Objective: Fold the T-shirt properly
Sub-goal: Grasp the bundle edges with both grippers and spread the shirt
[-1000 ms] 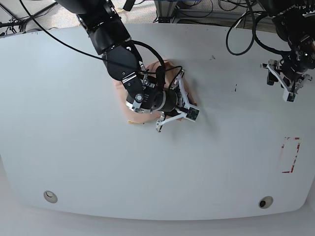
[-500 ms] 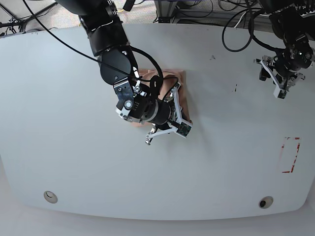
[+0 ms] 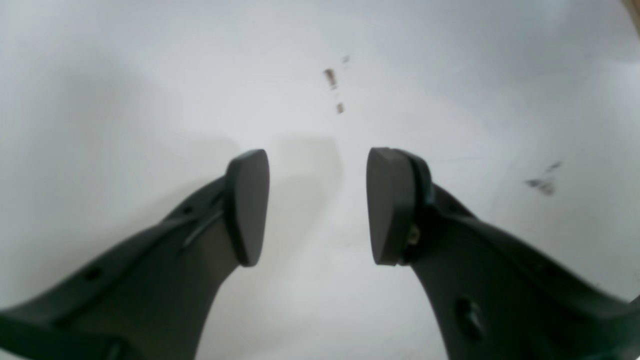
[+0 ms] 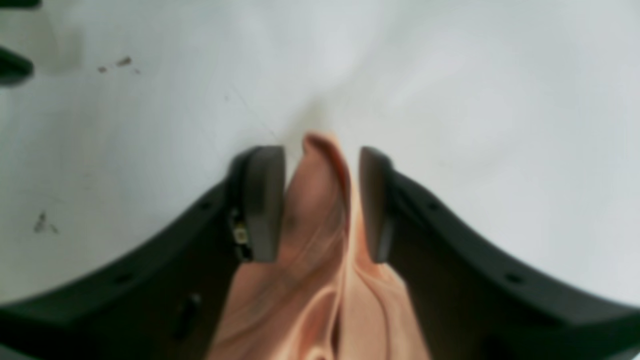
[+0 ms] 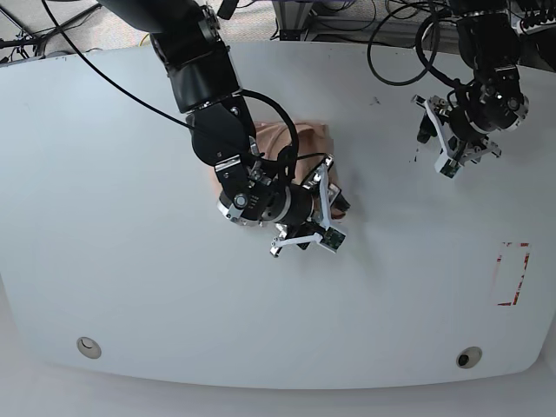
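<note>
R gripper (image 4: 317,200) shifted down-right, jaws now parted round T-shirt (image 4: 320,280) fold, L gripper (image 3: 317,200) jaws apart — empty

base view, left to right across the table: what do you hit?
Small round hole near the front edge → T-shirt with the right end effector over its lower right edge → left end effector → red tape outline.

Looks like a robotics lab: wide scuffed white tabletop (image 5: 130,287), loose black cables (image 5: 347,17) trailing behind, red tape outline (image 5: 512,274) marked on top.
</note>
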`<state>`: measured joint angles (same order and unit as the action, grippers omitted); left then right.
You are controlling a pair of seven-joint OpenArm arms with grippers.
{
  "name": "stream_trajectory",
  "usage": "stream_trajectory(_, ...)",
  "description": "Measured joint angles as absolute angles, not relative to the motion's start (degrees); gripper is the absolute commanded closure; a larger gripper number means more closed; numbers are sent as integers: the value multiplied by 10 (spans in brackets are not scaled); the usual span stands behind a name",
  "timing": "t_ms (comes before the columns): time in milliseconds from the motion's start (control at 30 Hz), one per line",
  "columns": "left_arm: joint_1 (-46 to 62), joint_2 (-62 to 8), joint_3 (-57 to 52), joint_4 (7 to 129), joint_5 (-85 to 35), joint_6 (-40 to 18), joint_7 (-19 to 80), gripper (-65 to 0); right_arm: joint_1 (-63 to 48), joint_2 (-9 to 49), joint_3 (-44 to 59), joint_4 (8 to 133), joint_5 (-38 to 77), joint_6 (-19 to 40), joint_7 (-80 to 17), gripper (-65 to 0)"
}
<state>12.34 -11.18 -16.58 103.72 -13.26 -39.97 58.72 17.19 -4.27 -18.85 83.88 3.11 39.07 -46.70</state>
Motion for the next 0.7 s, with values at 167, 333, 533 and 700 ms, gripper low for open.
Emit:
stream_trajectory(167,122,-110,-82,1040,-135,-401,589,-293,154,-44,-93,897,29,391,-472,-379)
stream_trajectory(333,97,-76,-41,1048,-120,-400,591,-293,145,-12,-37,930,25,394,-516,-377)
stream_trajectory(533,95,-26,16,1059,-60,-399,592,-293,113,26,18,975,73,401,-534,-244)
stream_trajectory(700,93,16,76,1068,-34,-400,587,-293,91,74,26,974,97,399,-543,-109)
